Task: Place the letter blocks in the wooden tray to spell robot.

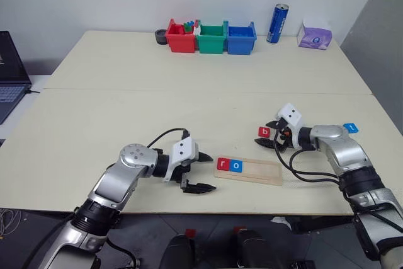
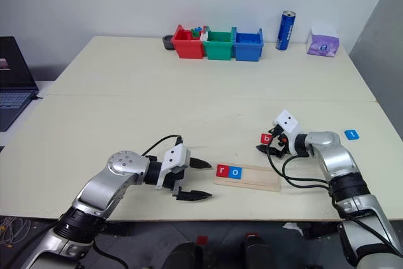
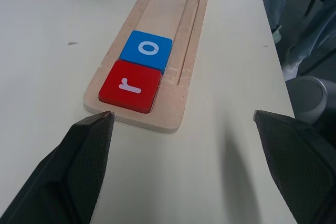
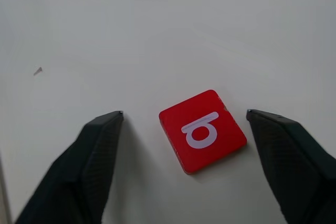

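The wooden tray [image 1: 258, 171] lies near the table's front edge. A red letter block "r" [image 1: 223, 164] and a blue "o" [image 1: 236, 165] sit side by side at its left end; the left wrist view shows the same r [image 3: 130, 86] and o [image 3: 146, 50]. My left gripper [image 1: 212, 172] is open and empty, just left of the tray. A red "b" block [image 4: 202, 129] lies flat on the table behind the tray's right end. My right gripper [image 4: 185, 112] is open, one finger on each side of the b block without touching it. Another blue letter block [image 1: 351, 128] lies far right.
Red [image 1: 181, 37], green [image 1: 211, 38] and blue [image 1: 241, 38] bins stand in a row at the back of the table, next to a black ring [image 1: 160, 36]. A blue can [image 1: 277, 23] and a purple packet [image 1: 315, 34] are at the back right. A laptop [image 1: 9, 74] sits at the left edge.
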Motion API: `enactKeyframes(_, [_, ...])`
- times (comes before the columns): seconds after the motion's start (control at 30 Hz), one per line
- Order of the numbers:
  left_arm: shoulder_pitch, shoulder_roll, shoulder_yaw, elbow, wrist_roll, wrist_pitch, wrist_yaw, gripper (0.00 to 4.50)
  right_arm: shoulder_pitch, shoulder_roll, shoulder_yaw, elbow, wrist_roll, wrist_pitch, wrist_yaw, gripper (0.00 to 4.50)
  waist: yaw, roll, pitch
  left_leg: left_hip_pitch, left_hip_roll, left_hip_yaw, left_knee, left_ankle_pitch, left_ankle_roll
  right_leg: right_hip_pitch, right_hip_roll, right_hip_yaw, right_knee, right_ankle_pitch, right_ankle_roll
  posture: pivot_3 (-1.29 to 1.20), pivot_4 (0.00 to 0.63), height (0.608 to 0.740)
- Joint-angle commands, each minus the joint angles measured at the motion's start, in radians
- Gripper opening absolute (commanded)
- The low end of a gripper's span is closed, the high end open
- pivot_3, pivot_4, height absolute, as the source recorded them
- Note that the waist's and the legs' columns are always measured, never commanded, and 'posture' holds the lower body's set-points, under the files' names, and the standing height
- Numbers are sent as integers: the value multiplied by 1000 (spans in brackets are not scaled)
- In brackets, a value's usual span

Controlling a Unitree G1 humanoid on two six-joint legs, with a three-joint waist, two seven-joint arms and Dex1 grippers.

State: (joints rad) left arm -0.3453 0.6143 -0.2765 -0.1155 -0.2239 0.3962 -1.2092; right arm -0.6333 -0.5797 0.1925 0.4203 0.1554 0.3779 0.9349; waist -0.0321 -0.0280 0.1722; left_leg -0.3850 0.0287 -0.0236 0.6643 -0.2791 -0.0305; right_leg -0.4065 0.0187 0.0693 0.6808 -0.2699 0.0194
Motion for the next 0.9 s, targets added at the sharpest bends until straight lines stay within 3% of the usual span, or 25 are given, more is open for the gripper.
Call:
enactKeyframes(0.03, [15,14,25,-51,-20,5,15,4500,-28,-1,4,23,-26,-37,32,2860,0,0,0,0,0,0,0,0,0,0,0,0,0,0,0,0,150,740])
enactKeyframes(0.17, [36,17,37,-69,-40,5,24,4500,-19,-11,-16,-11,-27,-46,41,1486,0,0,0,0,0,0,0,0,0,0,-1,0,0,0,0,0,150,740])
enactKeyframes(0.23, [47,11,50,-75,-53,-4,34,4500,0,-26,-33,-75,-13,-36,44,1461,0,0,0,0,0,0,0,0,0,0,-1,0,0,0,0,0,150,740])
enactKeyframes(0.4, [83,-27,93,-75,-75,-70,85,4500,197,-123,-154,-491,76,95,20,1461,8,2,1,-2,-1,-3,0,0,0,0,-3,-1,0,0,0,0,150,740])
enactKeyframes(0.6, [124,-46,128,-60,-112,-136,82,4500,647,-222,-412,-939,169,264,-26,1461,15,3,0,-5,-2,-5,0,0,0,0,-4,-2,-1,-1,2,0,150,740])
enactKeyframes(0.73, [113,-47,137,-35,-129,-134,69,4500,821,-247,-461,-1042,181,275,-23,1461,7,2,1,-2,-1,-2,1,0,0,1,-3,-2,0,-4,6,0,150,740])
enactKeyframes(0.9, [96,-41,126,10,-98,-194,56,4500,800,-276,-378,-962,111,191,-27,1461,-9,2,1,5,-2,1,1,1,1,3,0,2,0,-1,6,0,150,740])
